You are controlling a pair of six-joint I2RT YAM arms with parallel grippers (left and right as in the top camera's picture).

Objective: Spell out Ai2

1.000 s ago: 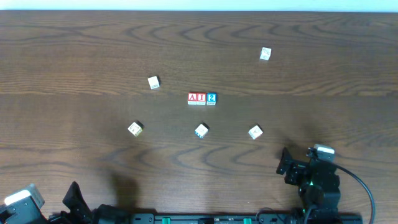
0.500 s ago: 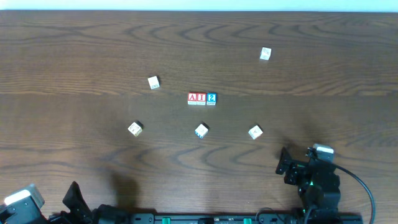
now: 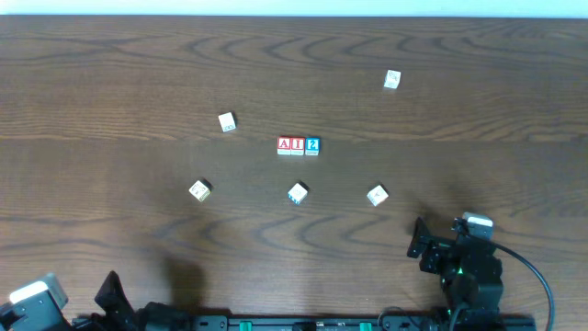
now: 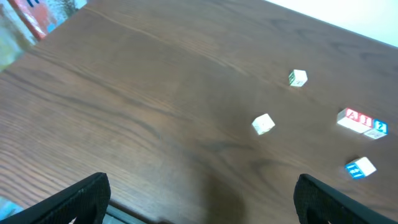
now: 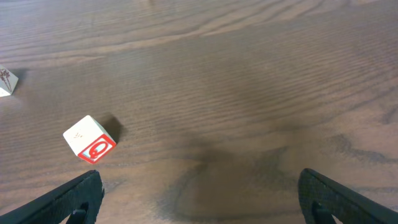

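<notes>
**Ai2 row reads complete, both claws idle at the near edge**

Left claw: fingers spread wide, nothing between them, high over the near left edge of the dark brown wood-grain desk. Right claw: same, spread wide and empty, at the near right. My read: both sit well apart from the work so nothing can nudge the row, and the overhead view of it is unblocked.

Nearest the right claw is a small white cube with a red ring mark, skewed to the grain and untouched. It's a spare, not part of the word. Four more small pale cubes are scattered around the centre, all well apart from the row. Judgement: they aren't needed, and they're far enough out that the word reads cleanly.

Task pieces are at desk centre, in one straight line, touching side by side:
- small white-faced A cube, red border and red letter
- matching white-and-red I cube
- small blue 2 cube with a white digit, at the right end

From overhead the order reads A-I-2, faces up. Looks done to me; I see no further move needed unless alignment tolerance is tight.
</notes>
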